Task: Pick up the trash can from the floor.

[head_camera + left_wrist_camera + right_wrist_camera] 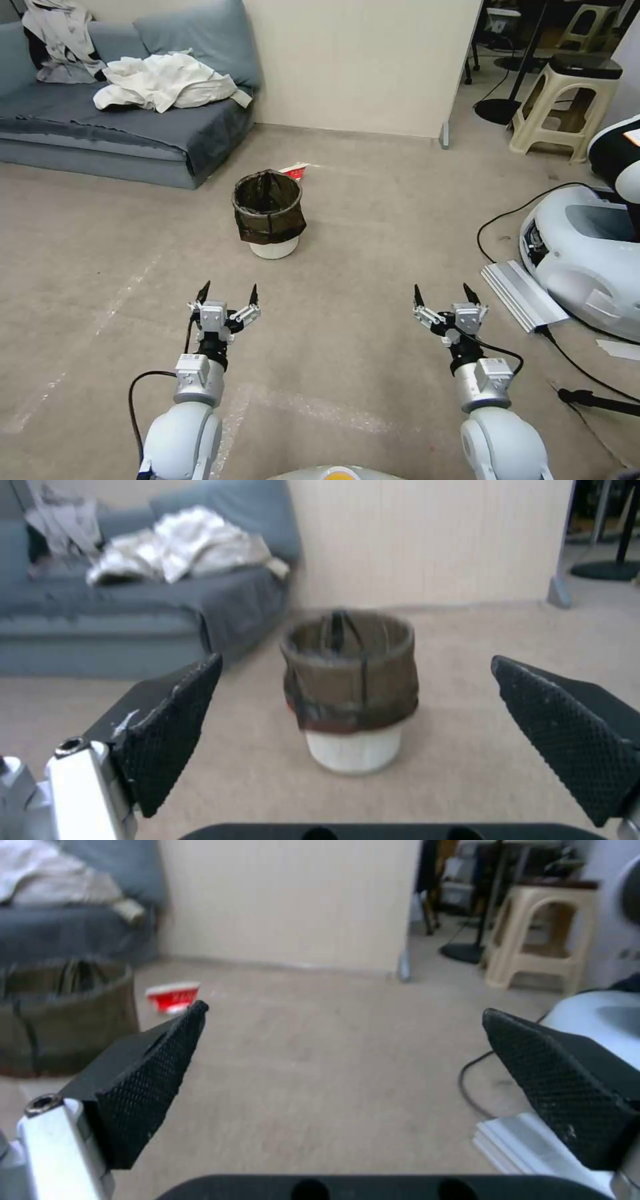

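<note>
The trash can (269,212) is a small white round bin with a dark bag folded over its rim, standing upright on the beige floor (373,220) ahead of me. My left gripper (228,291) hovers open a short way in front of it, nothing between its fingers. The left wrist view frames the trash can (350,690) between the open black pads (170,730). My right gripper (445,294) is open too, off to the can's right and nearer to me. In the right wrist view the trash can (63,1015) sits at the picture's edge.
A grey sofa (127,127) with white cloth stands at the back left. A red-and-white wrapper (294,171) lies just behind the can. A beige stool (567,107), another white robot base (587,253), a metal bar (523,293) and black cables (507,220) crowd the right side.
</note>
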Available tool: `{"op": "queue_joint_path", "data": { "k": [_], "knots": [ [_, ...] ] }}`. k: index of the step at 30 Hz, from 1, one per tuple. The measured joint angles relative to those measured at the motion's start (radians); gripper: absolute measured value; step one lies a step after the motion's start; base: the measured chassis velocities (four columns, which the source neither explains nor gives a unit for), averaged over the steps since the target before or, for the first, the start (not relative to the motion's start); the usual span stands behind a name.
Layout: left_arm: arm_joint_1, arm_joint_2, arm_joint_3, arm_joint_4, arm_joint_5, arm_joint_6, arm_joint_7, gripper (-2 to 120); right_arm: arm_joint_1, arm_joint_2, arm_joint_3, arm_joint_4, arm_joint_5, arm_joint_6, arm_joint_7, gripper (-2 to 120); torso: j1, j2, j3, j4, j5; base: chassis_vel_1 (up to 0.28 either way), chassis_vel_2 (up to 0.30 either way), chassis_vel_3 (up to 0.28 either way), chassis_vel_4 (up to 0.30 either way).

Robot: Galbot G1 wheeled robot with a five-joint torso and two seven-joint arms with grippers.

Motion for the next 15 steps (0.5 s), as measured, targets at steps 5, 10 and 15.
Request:
{"op": "queue_joint_path", "data": {
  "k": [5,10,15],
  "knots": [
    [0.045,0.036,-0.001,-0.145,-0.011,0.034,-0.037,100,-0.111,0.038,0.02,0.153,0.009,0.024,0.041,100,0.0,0.0,0.0,0.0,-0.0002,0.0,0.0,0.0,0.0],
    [0.108,0.074,0.0,-0.216,-0.015,0.049,-0.111,100,-0.151,0.047,0.025,0.169,0.015,0.028,0.048,100,0.0,0.0,0.0,0.0005,-0.0008,0.0,0.0,0.0,0.0],
    [0.117,0.078,-0.004,-0.207,-0.017,0.049,-0.118,100,-0.151,0.047,0.024,0.162,0.015,0.028,0.042,100,0.0,0.0,0.0,0.0,-0.0001,0.0,0.0,0.0,0.0]
  ]
}}
